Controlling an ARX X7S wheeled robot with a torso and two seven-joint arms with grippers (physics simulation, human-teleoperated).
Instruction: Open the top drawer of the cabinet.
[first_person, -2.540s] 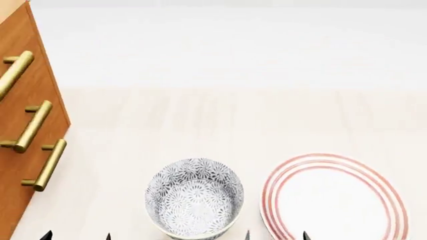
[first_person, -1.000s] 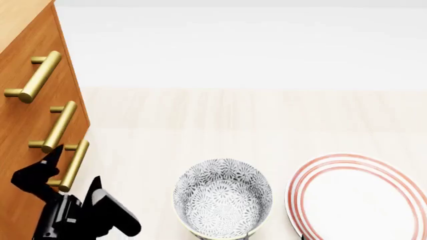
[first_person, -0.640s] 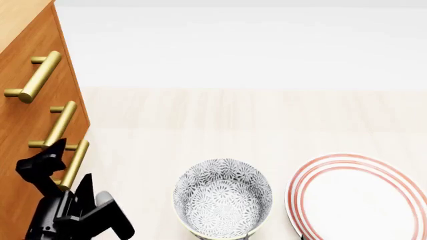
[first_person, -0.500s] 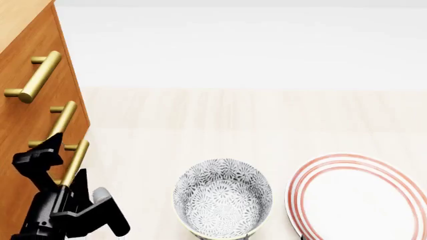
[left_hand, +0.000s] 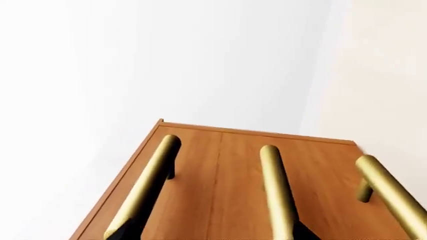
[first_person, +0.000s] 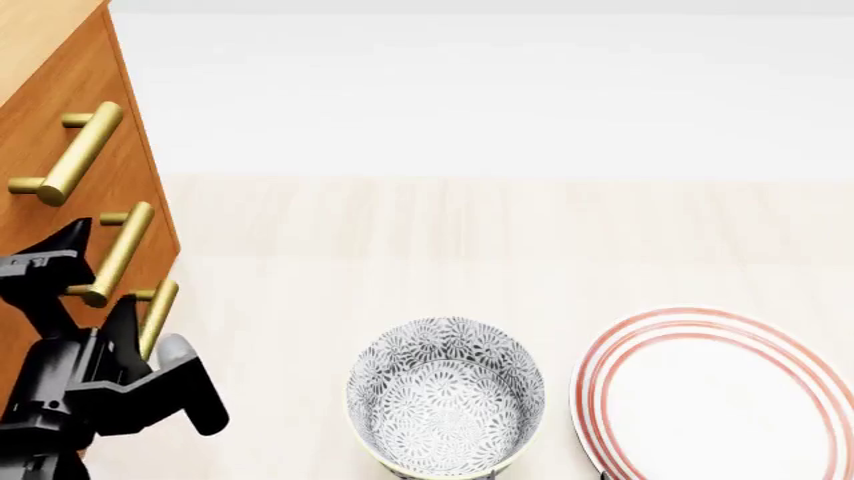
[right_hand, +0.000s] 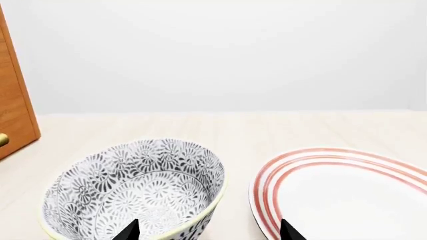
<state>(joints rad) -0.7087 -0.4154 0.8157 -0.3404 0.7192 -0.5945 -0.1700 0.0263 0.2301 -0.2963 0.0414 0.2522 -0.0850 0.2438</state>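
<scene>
A: Status on left gripper?

B: Up against the cabinet front, at head view's left edge. Fingers spread wide, straddling the middle handle: one black fingertip on the far side of the bar, the other finger between it and the lowest handle. Not clamped on anything. Contact with the bar: cannot tell.

A: Top drawer?

B: Top drawer sits highest on the cabinet face, brass top handle above the gripper and apart from it. Front panel looks flush with the ones below. Closed.

A: Left wrist cam?

B: Looks along the orange-brown front. Three brass bars in a row. Dark finger bits at the frame edge by the first two bars. White wall behind.

A: Right gripper?

B: Low at the near edge of the table. Only two black tips seen in right wrist view, spaced well apart, nothing between them. Parked just short of the patterned bowl and the red-ringed plate. Tips just visible at head view's bottom edge.

A: Bowl and plate layout?

B: Side by side, near each other, bowl on the cabinet side. Both well apart from the cabinet.
</scene>
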